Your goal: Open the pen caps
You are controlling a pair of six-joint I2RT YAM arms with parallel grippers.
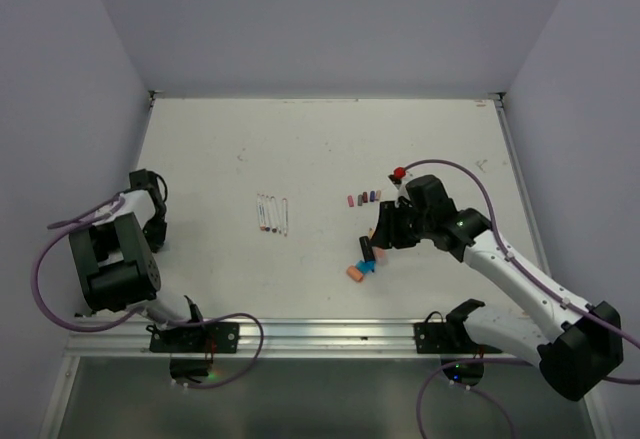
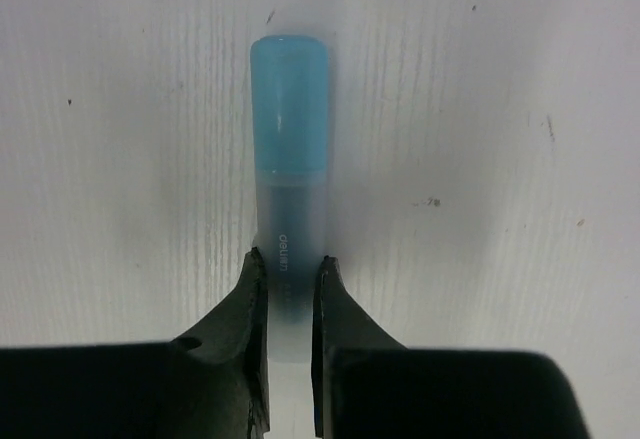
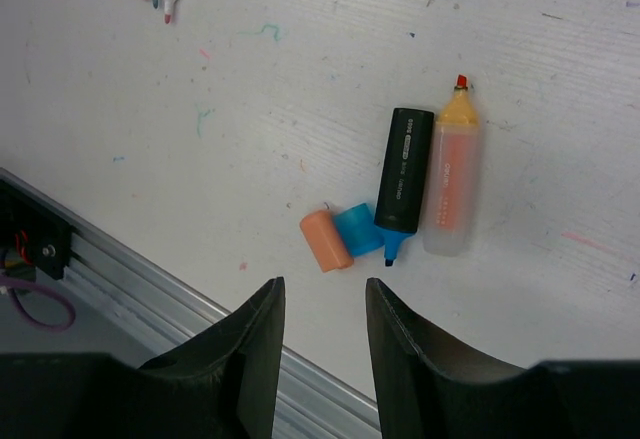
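Observation:
In the left wrist view my left gripper is shut on the frosted pale blue marker. The marker lies on the table with its blue cap on, pointing away from the fingers. From above, that gripper sits at the table's left edge. My right gripper hangs open over the table, holding nothing. Just beyond its tips lie a loose orange cap and a loose blue cap, side by side. Both also show from above: the orange cap and the blue cap.
An uncapped black marker and an uncapped salmon marker lie beside the loose caps. Several small caps stand in a row mid-table. Several thin white pens lie left of centre. The metal rail runs along the near edge.

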